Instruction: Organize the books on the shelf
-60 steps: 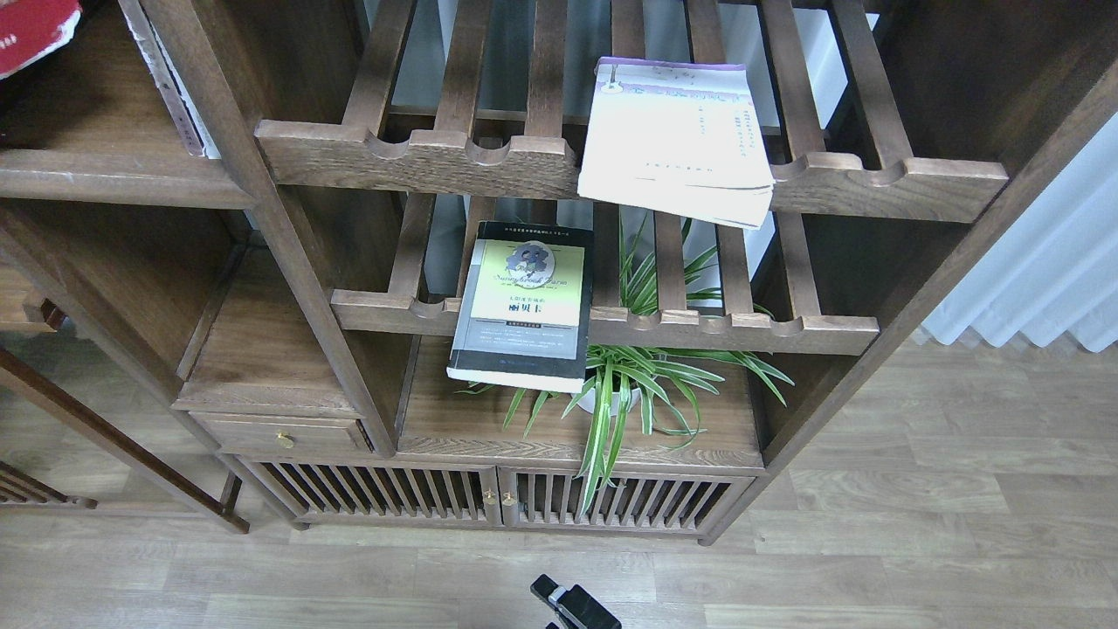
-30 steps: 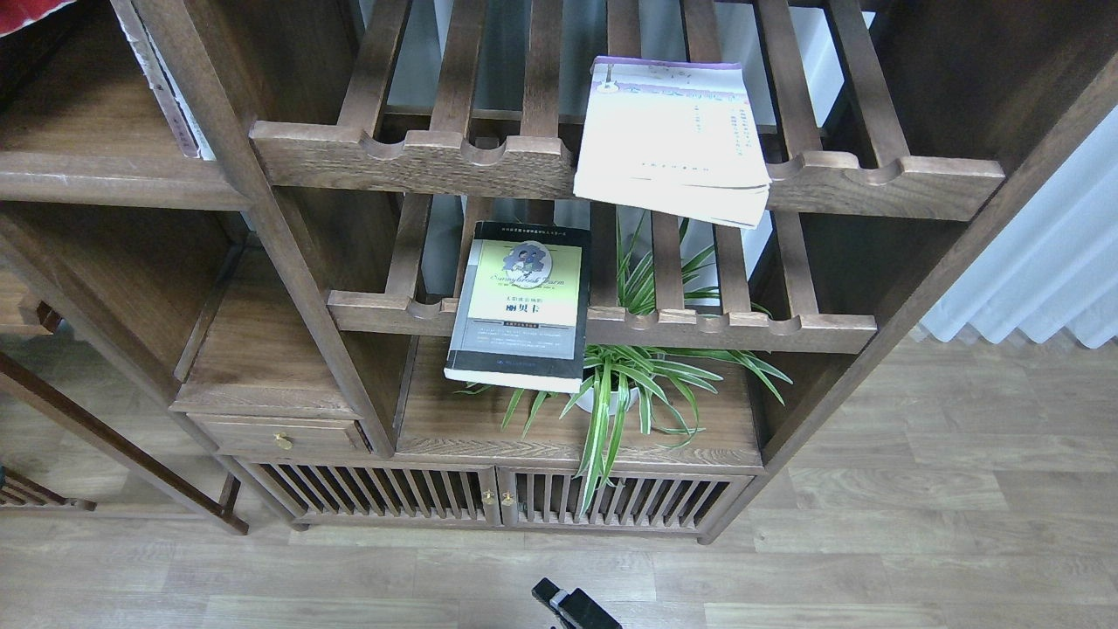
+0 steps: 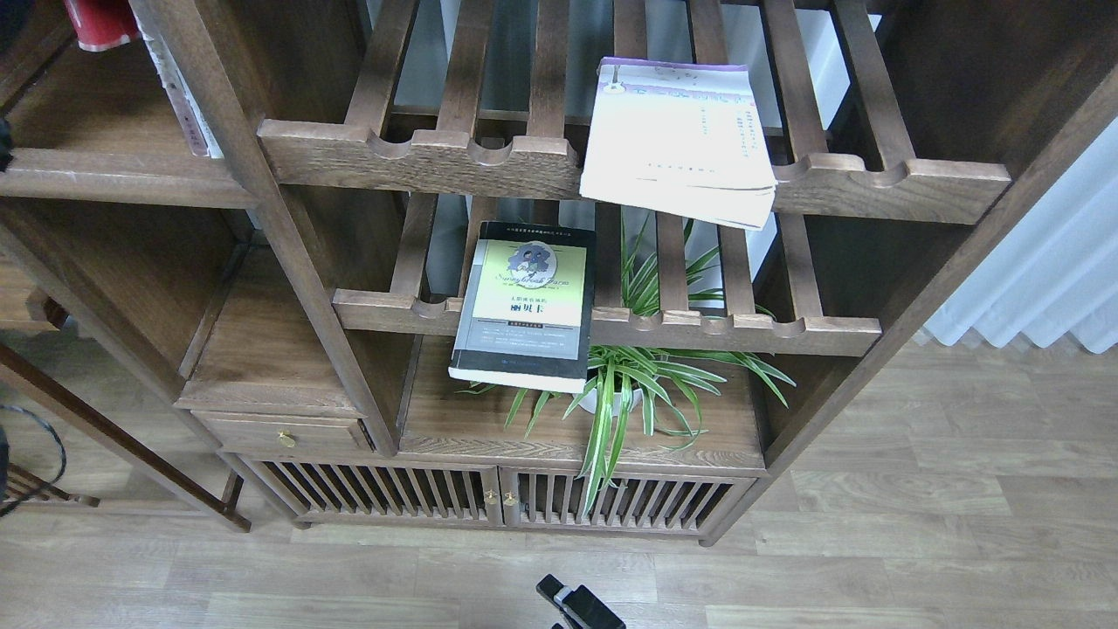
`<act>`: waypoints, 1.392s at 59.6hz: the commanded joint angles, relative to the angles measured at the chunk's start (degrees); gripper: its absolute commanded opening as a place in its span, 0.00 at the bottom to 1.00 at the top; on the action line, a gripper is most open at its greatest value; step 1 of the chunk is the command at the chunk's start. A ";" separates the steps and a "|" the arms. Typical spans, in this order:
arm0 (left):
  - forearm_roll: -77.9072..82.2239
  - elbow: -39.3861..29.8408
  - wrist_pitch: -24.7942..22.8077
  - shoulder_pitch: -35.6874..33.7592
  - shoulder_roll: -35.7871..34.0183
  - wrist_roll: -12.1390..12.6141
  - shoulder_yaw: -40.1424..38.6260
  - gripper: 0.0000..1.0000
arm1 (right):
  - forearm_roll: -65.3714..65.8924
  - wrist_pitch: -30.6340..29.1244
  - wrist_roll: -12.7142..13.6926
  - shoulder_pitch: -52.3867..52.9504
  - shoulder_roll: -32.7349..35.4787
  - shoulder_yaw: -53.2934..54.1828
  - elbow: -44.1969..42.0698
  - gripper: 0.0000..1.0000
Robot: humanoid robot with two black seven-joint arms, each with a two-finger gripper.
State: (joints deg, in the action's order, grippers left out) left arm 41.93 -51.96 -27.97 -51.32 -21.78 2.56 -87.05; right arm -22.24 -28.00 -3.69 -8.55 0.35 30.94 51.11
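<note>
The red book [image 3: 99,21] shows only as a red corner at the top left, above the shelf [image 3: 113,177], a solid dark-brown board. A dark shape in the top-left corner beside it may be my left gripper [image 3: 17,16]; its fingers cannot be made out. The grey-black book with the pale green panel [image 3: 524,306] lies flat on the lower slatted rack, overhanging its front rail. The cream-white book with the purple band [image 3: 677,140] lies on the upper slatted rack, also overhanging. A small black part at the bottom middle looks like my right gripper [image 3: 578,606], low and far from the books.
A thin white book with a pinkish spine [image 3: 181,96] leans against the upright post on the shelf. A potted spider plant [image 3: 629,384] stands under the lower rack [image 3: 699,330]. The upper rack [image 3: 419,162] has notched rails. A drawer [image 3: 279,432] and slatted doors sit below. A cable [image 3: 31,463] hangs at the left edge.
The red book went from lying tilted at the top-left corner, up out of view, to showing as a red corner further right. A cable has appeared at the left edge. The other books have not moved.
</note>
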 commanded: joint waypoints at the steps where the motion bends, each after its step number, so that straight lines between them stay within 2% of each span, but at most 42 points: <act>1: -0.89 -0.68 -0.03 0.87 -0.63 -0.28 -0.32 0.40 | 0.00 0.00 -0.27 0.02 0.00 0.00 -0.05 1.00; 26: -6.77 -9.38 -0.03 8.43 -0.98 -0.19 -10.60 0.43 | -0.52 0.00 -0.27 0.64 0.00 0.00 -0.05 1.00; 38: -10.64 -17.29 -0.03 16.95 -0.98 0.34 -15.25 0.43 | -0.96 0.00 -0.27 0.90 -0.17 0.88 -0.05 1.00; 41: -11.34 -18.70 -0.03 19.41 -0.98 0.43 -16.05 0.45 | -0.96 0.00 -0.27 0.90 -0.35 1.67 -0.14 1.00; 42: -12.30 -20.61 -0.03 23.16 -0.98 0.43 -17.27 0.47 | -0.96 0.00 -0.27 0.90 -0.35 2.54 -0.66 1.00; 50: -15.73 -25.72 -0.03 31.27 -0.98 0.60 -18.68 0.51 | -0.96 0.00 -0.36 1.08 -0.35 2.99 -1.54 0.99; 65: -22.51 -31.09 -0.03 43.41 -0.81 0.60 -18.77 0.60 | -0.96 0.00 -0.44 1.34 -0.35 2.99 -1.72 0.99; 73: -25.41 -31.18 -0.03 48.16 -0.46 0.60 -17.98 0.69 | -0.96 0.00 -0.44 1.87 -0.35 2.99 -1.72 1.00; 83: -26.64 -30.48 -0.03 53.34 0.42 0.51 -15.70 0.92 | -1.05 0.00 -2.02 4.15 -0.35 3.16 -1.72 1.00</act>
State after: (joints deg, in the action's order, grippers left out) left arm 15.73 -83.02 -27.99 -0.77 -22.03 3.17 -104.35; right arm -23.25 -28.00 -4.57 -5.96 0.00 33.93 49.39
